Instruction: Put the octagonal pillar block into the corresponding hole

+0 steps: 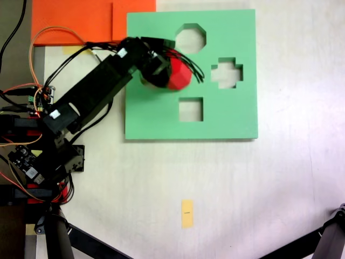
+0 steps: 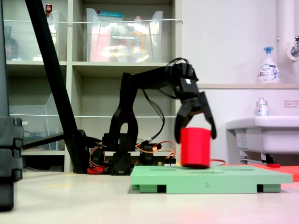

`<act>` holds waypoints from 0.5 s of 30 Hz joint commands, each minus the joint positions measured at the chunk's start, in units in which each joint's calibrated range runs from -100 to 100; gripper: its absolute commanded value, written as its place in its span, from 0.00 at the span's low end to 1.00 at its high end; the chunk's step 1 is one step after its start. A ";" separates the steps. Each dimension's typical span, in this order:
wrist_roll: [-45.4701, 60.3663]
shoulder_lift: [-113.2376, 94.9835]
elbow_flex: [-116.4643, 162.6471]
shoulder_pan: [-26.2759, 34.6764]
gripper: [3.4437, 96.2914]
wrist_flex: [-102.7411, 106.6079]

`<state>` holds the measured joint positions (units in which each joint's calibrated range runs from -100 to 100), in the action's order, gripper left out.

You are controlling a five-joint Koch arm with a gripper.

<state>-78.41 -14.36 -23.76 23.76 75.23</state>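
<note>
The octagonal pillar block is held clamped in the gripper of the black Koch arm. In the first exterior view it is seen above the green foam board, over the board's round cutout, most of which is hidden by the gripper. The corresponding hole is seen just beyond the gripper toward the first exterior view's top right, still empty. The cross-shaped cutout is found to the gripper's right in the first exterior view, and the square cutout below it.

In the second exterior view the octagonal pillar block is shown upright between the gripper's two fingers, which are closed on its sides. Its underside is seen just above the green foam board; contact cannot be judged.
</note>
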 commanded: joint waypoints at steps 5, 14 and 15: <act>-2.39 13.67 -17.31 2.20 0.38 -4.60; -4.25 26.51 -29.38 3.03 0.38 -4.89; -4.30 27.77 -30.18 3.13 0.38 -4.99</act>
<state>-82.17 13.27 -50.02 26.35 74.06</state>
